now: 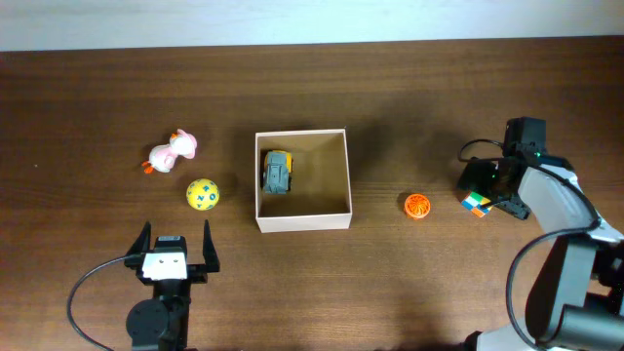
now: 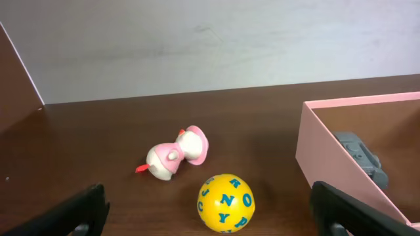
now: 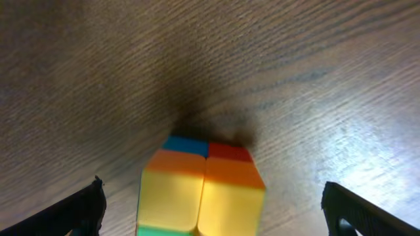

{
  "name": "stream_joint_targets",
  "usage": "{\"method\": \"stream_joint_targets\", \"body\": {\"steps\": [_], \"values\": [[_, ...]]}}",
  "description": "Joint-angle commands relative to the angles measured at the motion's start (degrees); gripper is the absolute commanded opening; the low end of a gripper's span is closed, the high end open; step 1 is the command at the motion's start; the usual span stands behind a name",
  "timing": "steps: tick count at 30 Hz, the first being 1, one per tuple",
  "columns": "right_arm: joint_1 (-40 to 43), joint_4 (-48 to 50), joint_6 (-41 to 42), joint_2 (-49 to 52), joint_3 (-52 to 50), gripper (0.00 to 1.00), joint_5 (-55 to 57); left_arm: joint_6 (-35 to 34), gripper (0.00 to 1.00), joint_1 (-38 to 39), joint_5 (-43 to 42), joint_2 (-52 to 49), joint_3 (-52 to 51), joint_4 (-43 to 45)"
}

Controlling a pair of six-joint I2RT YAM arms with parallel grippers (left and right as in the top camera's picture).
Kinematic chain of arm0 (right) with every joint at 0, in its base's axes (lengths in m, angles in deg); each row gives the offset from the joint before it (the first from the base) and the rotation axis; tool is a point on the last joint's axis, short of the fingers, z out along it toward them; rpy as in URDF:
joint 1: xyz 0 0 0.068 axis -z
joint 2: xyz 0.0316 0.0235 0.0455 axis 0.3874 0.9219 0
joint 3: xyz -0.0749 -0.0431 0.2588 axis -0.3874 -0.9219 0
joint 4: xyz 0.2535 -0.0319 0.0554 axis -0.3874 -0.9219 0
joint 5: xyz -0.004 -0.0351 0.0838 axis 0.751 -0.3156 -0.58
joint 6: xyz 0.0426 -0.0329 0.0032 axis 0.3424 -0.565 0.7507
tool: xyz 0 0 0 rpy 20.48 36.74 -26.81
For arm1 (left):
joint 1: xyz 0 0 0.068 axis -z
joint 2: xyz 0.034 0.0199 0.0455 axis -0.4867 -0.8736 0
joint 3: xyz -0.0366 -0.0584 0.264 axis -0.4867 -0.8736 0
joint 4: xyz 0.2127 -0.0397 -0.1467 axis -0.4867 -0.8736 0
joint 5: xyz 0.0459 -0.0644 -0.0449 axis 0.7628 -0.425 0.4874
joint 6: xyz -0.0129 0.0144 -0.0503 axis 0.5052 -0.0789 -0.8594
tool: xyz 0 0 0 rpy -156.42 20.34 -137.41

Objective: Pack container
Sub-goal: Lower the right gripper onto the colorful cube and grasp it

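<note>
The container (image 1: 302, 218) is a square white box with a tan inside at the table's middle; a grey and yellow toy vehicle (image 1: 278, 172) lies in its left part. In the left wrist view the box wall (image 2: 328, 157) shows at right with the grey toy (image 2: 359, 156) inside. My left gripper (image 1: 176, 250) is open and empty, just in front of a yellow letter ball (image 1: 203, 194) (image 2: 226, 202). A pink and white duck toy (image 1: 173, 151) (image 2: 176, 155) lies beyond it. My right gripper (image 1: 492, 193) is open over a multicoloured cube (image 1: 476, 204) (image 3: 200, 191), fingers either side.
An orange ball (image 1: 416, 206) lies on the wood between the container and the cube. The table's far edge meets a pale wall at the top.
</note>
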Motion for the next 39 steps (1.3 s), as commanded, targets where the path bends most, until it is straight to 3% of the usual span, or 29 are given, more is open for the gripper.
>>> {"method": "stream_joint_targets", "body": {"steps": [1,5,10,30,39], "values": [[-0.11,1.29,0.26,2.01,0.52,1.00,0.63,0.92,0.99,-0.24,-0.44,0.48,-0.15,-0.31],[-0.11,2.34,0.24,2.80,0.52,1.00,-0.20,0.92,0.99,-0.24,-0.44,0.48,-0.15,-0.31],[-0.09,2.89,0.24,2.80,0.55,0.82,-0.15,0.92,0.99,-0.24,-0.44,0.48,-0.15,-0.31],[-0.09,2.89,0.26,2.78,0.55,0.57,-0.15,0.92,0.99,-0.24,-0.44,0.48,-0.15,-0.31],[0.02,2.89,0.24,2.75,0.66,0.55,-0.17,0.92,0.99,-0.24,-0.44,0.48,-0.15,-0.31]]}}
